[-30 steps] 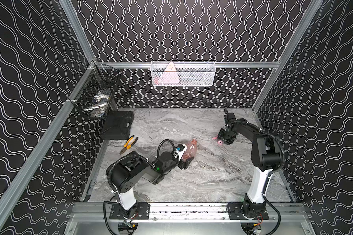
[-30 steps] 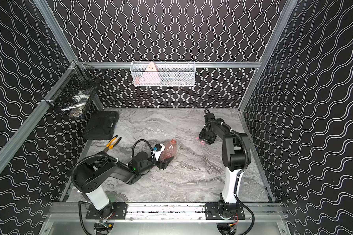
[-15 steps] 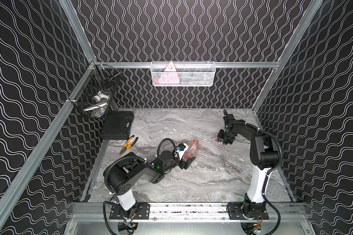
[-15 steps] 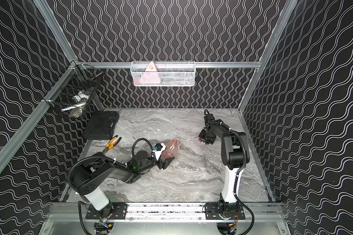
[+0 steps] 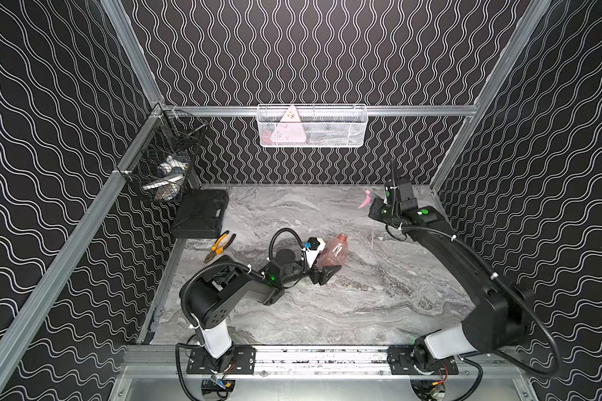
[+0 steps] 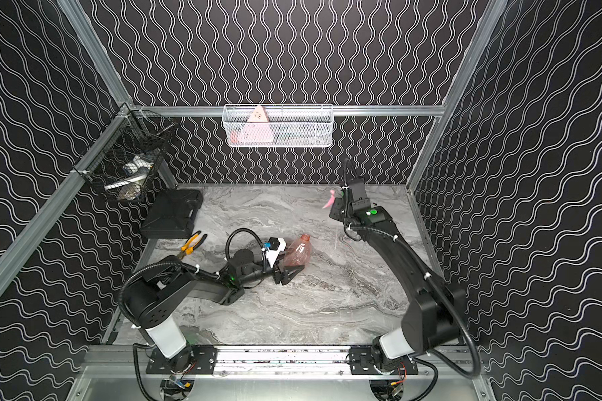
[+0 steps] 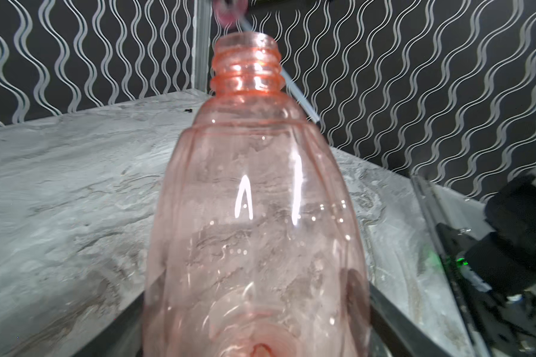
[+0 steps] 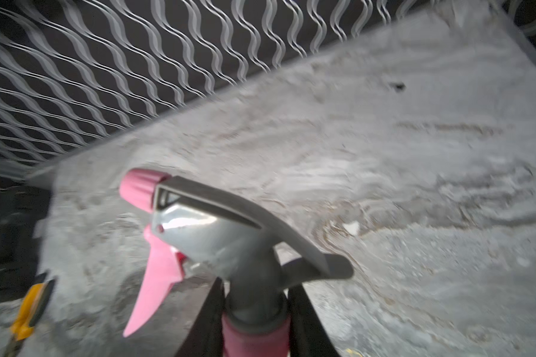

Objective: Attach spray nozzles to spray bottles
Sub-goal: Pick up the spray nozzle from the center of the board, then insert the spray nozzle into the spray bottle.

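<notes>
We are at the step of bringing the two parts together; nothing is joined yet. The left gripper is closed around the wide base of the spray bottle, a little to the left of the middle of the desk. It holds the bottle tilted, with the open threaded neck pointing up and toward the far right corner. The right gripper is closed on the round collar of the spray nozzle. It holds the nozzle in the air near the far right corner of the desk, well apart from the bottle. The thin clear dip tube hangs down from it.

In our judgement, the next move asks the right arm to carry the nozzle over the neck and put the end of the tube into the opening first. Then it can lower the collar on the threads and turn it. The tube is long and looks flexible, so the aiming must be careful.

In both top views the tube is only a faint line, and we cannot see its lower end well. In the left wrist view the nozzle is cut off at the edge. The right wrist view is blurred and does not show the tube at all. We cannot tell whether the bottle touches the desk, because the gripper hides its base.
</notes>
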You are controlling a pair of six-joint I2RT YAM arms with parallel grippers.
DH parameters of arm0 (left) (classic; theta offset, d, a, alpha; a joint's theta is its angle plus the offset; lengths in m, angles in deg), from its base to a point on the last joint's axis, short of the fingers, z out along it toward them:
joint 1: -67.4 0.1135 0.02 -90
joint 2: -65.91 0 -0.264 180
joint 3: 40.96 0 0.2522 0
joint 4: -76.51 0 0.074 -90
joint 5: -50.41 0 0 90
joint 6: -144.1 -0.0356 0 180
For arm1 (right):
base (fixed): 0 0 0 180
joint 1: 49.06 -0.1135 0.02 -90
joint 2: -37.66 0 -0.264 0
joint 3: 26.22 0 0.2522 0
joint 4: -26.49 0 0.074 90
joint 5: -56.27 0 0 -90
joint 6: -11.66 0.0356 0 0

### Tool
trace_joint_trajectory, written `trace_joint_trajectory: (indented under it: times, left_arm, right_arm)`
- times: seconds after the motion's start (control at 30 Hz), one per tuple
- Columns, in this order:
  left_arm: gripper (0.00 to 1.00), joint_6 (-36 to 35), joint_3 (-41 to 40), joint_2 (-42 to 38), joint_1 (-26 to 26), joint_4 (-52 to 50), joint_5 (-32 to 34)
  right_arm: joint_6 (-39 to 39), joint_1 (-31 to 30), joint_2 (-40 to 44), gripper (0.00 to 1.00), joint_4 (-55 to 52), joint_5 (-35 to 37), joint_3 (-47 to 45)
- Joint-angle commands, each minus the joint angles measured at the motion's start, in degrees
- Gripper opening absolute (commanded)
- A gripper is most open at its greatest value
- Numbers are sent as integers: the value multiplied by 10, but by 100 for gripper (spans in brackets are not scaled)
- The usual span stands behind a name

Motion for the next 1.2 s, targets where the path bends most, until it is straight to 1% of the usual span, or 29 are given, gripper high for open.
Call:
trace_joint_trajectory:
  times: [0.0, 0.1, 0.2, 0.27, 0.37, 0.5, 0.7, 1.17]
  left_arm:
    - [60, 70, 16, 19, 11, 67, -85]
    - [59, 100, 27, 37, 20, 80, -115]
    - [58, 119, 28, 50, 23, 104, -129]
    - [58, 126, 26, 56, 23, 122, -131]
    - [57, 128, 18, 63, 23, 148, -124]
    - [56, 120, -1, 63, 23, 194, -100]
    - [56, 92, -7, 59, 22, 187, -85]
    - [55, 93, -9, 59, 22, 189, -86]
  right_arm:
    - [-11, -18, 39, 18, 69, 30, -24]
    - [-21, -39, 64, 18, 107, 23, -46]
    - [-34, -68, 71, 17, 124, 52, -48]
    - [-32, -75, 75, 17, 148, 57, -54]
    - [-10, -76, 79, 16, 196, 44, -69]
    - [25, -81, 66, 15, 210, 25, -58]
    - [44, -99, 69, 15, 227, 16, -62]
    - [64, -106, 62, 14, 278, -9, -73]
